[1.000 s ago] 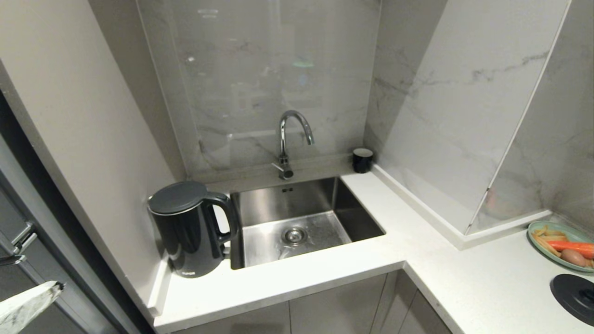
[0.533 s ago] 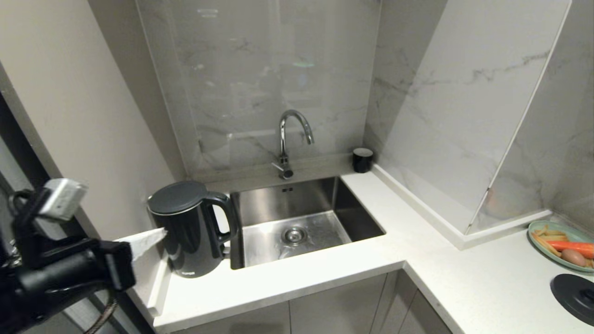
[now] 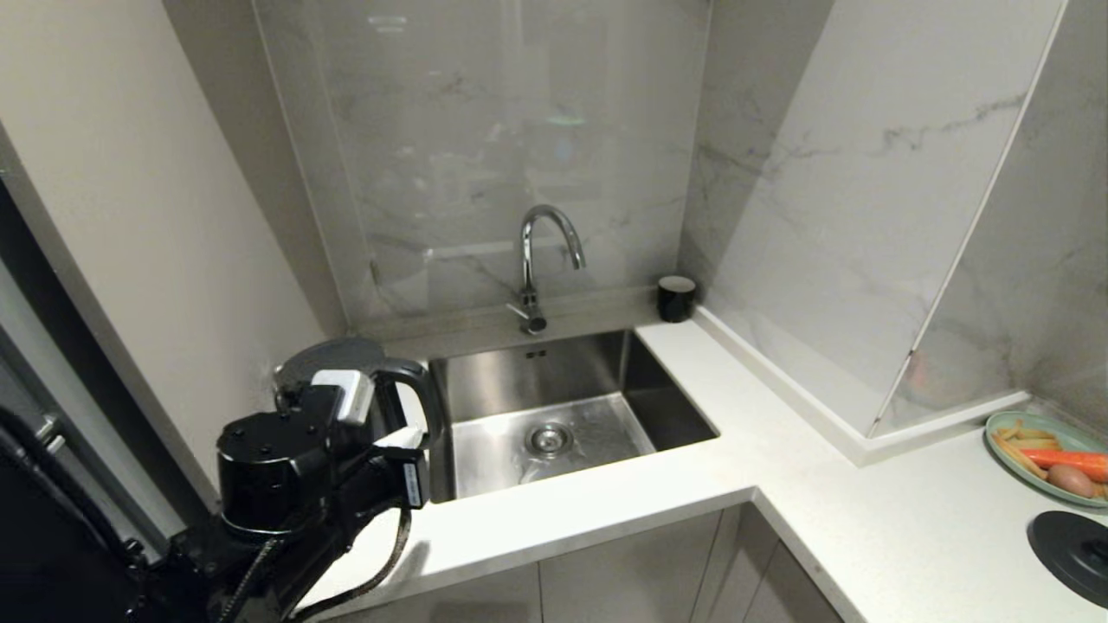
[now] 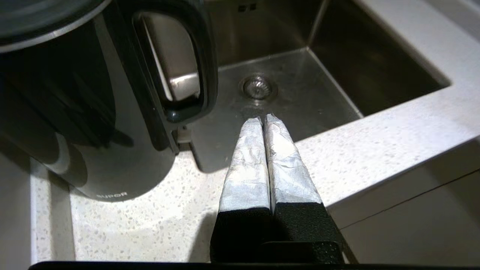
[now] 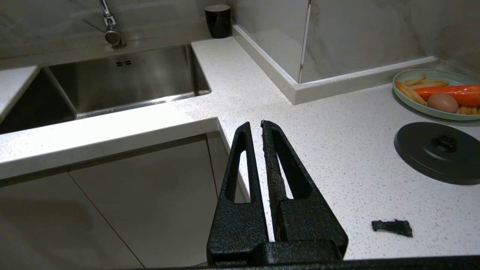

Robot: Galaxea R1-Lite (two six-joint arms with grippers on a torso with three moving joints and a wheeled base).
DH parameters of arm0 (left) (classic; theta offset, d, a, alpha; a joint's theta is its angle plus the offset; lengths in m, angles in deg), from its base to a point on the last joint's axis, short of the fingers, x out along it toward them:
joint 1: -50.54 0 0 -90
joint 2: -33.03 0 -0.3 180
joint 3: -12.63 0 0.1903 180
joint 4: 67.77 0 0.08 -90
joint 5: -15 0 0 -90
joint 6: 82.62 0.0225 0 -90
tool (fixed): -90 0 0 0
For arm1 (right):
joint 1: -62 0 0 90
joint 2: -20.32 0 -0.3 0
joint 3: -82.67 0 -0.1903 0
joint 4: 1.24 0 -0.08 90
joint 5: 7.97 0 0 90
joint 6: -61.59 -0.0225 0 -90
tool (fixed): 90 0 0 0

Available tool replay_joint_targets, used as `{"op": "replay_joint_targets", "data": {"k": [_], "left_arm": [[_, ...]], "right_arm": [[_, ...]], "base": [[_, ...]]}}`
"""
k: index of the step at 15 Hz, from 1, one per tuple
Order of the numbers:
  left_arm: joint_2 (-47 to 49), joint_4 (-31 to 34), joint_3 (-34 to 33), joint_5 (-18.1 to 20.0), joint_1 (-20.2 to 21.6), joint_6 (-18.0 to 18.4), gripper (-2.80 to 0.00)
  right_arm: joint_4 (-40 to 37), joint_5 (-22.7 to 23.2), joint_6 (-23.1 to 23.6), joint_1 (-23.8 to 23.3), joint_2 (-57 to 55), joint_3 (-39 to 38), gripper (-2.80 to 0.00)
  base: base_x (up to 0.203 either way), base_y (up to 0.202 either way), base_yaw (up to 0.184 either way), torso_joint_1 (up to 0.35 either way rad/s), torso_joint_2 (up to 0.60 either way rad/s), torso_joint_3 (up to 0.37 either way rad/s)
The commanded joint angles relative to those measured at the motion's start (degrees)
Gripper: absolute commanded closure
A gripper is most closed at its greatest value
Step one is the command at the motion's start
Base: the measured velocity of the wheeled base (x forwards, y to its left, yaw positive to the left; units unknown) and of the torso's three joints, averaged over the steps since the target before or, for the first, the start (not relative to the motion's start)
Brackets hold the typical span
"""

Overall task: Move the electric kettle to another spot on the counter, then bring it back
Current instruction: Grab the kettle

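Observation:
The electric kettle, glossy black with a dark-grey lid, stands on the white speckled counter left of the sink, its loop handle facing the basin. In the head view my left arm covers most of its body. My left gripper, fingers wrapped in white tape, is shut and empty. It hovers over the counter's front strip just to the sink side of the handle, touching nothing. My right gripper is shut and empty above the counter corner farther right, outside the head view.
A steel sink with a faucet lies beside the kettle. A small black cup stands in the back corner. At far right are a green plate of food and a round black base disc. A wall hems the kettle's left side.
My left arm has swung down from the left and across in front of the kettle, ending beside its handle, gripper still shut. The kettle has not moved.

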Motion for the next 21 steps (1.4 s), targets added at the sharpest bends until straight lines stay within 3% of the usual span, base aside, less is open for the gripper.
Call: {"op": "replay_joint_targets", "data": {"k": [1, 4, 5, 9, 16, 21], "left_arm": [[6.71, -2.52, -0.14, -0.38, 0.58, -0.02, 0.00], [10.30, -8.76, -0.76, -0.90, 0.92, 0.14, 0.00], [11.55, -9.02, -0.63, -1.43, 0.98, 0.16, -2.80], [14.30, -9.11, 1.75, -1.60, 1.05, 0.10, -2.80], [21.94, -9.10, 10.83, -1.36, 6.00, 1.90, -2.80], [23.69, -9.01, 15.04, -1.16, 6.47, 1.95, -2.80]], "right_arm": [[0.00, 0.01, 0.09, 0.00, -0.05, 0.00, 0.00], [0.00, 0.01, 0.09, 0.00, -0.05, 0.00, 0.00], [0.00, 0.01, 0.01, 0.00, -0.05, 0.00, 0.00], [0.00, 0.01, 0.01, 0.00, -0.05, 0.00, 0.00], [0.00, 0.01, 0.01, 0.00, -0.05, 0.00, 0.00], [0.00, 0.01, 0.01, 0.00, -0.05, 0.00, 0.00]], "base": [[0.000, 0.000, 0.000, 0.000, 0.00, 0.000], [0.000, 0.000, 0.000, 0.000, 0.00, 0.000], [0.000, 0.000, 0.000, 0.000, 0.00, 0.000], [0.000, 0.000, 0.000, 0.000, 0.00, 0.000], [0.000, 0.000, 0.000, 0.000, 0.00, 0.000], [0.000, 0.000, 0.000, 0.000, 0.00, 0.000]]}}
